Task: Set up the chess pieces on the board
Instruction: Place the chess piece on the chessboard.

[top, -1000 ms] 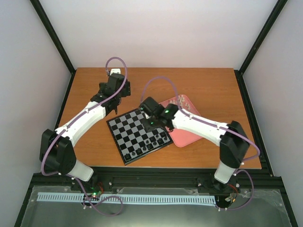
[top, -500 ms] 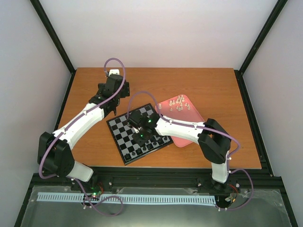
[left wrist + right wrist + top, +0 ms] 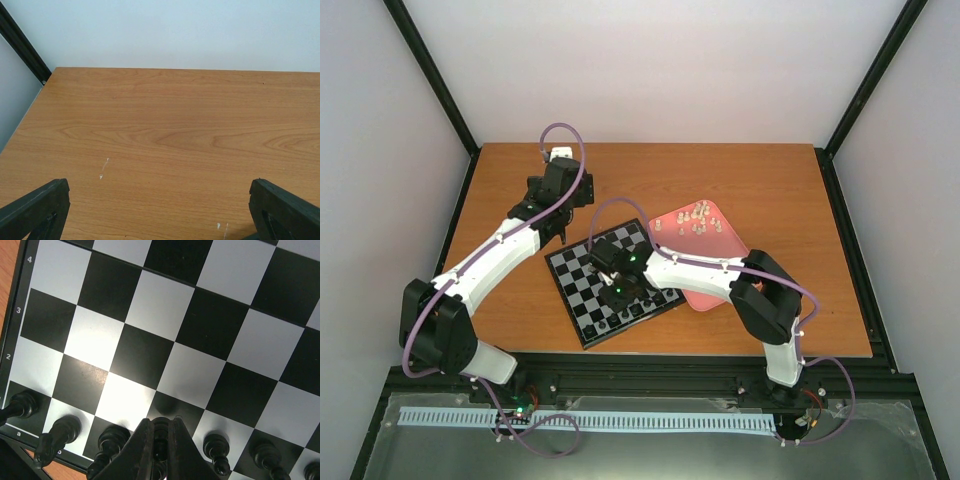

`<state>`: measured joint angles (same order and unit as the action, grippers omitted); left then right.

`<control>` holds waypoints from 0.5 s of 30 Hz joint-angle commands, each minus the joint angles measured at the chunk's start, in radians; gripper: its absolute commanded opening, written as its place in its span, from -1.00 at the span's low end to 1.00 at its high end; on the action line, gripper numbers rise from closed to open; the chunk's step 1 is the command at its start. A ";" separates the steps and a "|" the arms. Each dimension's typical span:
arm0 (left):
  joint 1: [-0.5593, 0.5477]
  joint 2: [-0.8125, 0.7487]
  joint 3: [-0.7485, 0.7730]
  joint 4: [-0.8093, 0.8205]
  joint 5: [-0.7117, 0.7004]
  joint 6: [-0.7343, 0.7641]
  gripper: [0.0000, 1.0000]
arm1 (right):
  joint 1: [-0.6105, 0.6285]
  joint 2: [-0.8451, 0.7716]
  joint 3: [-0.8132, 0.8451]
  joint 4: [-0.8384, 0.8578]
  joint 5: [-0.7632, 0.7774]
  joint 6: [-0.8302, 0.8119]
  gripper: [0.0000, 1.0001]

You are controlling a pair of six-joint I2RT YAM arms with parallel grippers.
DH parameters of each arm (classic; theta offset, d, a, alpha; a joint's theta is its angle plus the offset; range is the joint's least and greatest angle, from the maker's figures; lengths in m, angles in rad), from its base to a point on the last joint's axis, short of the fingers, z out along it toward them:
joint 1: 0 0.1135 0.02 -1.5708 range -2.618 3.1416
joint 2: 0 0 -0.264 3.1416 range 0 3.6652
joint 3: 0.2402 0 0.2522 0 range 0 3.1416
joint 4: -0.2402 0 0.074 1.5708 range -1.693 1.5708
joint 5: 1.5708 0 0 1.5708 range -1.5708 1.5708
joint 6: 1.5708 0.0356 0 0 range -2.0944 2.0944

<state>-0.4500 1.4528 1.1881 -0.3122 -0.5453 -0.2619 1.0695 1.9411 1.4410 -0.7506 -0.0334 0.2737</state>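
The board (image 3: 582, 267) lies tilted in the middle of the table, with black chess pieces (image 3: 632, 312) along its near edge. In the right wrist view the board (image 3: 165, 315) fills the frame. My right gripper (image 3: 160, 426) is shut on a black chess piece (image 3: 161, 436), held just above a dark square in the second row, among other black pieces (image 3: 215, 447). My right gripper also shows from above (image 3: 618, 290) over the board's near part. My left gripper (image 3: 560, 222) hovers beyond the board's far left corner, open and empty; only its fingertips (image 3: 37, 207) show.
A pink tray (image 3: 715, 262) right of the board holds several cream-white pieces (image 3: 695, 218). Bare wooden table (image 3: 165, 145) lies under the left gripper. Black frame posts stand at the table's corners, with white walls behind.
My right gripper has moved left from beside the tray to over the board's near part with the black piece. The left arm has barely moved.
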 commanded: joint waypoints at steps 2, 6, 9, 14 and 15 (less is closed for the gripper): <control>-0.009 -0.023 0.002 0.020 0.007 -0.003 1.00 | 0.012 0.004 -0.019 0.010 -0.006 0.012 -0.95; -0.010 -0.023 0.001 0.019 0.007 -0.003 1.00 | 0.011 0.011 -0.030 0.017 -0.002 0.013 -0.94; -0.009 -0.022 0.000 0.021 0.007 -0.003 0.99 | 0.012 0.016 -0.034 0.025 0.019 0.016 -0.94; -0.009 -0.020 0.001 0.019 0.005 -0.002 0.99 | 0.012 0.028 -0.031 0.035 0.033 0.013 -0.94; -0.009 -0.019 0.001 0.020 0.005 -0.002 0.99 | 0.012 0.029 -0.031 0.036 0.035 0.014 -0.94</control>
<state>-0.4500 1.4528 1.1862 -0.3119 -0.5449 -0.2619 1.0695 1.9533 1.4162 -0.7349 -0.0273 0.2779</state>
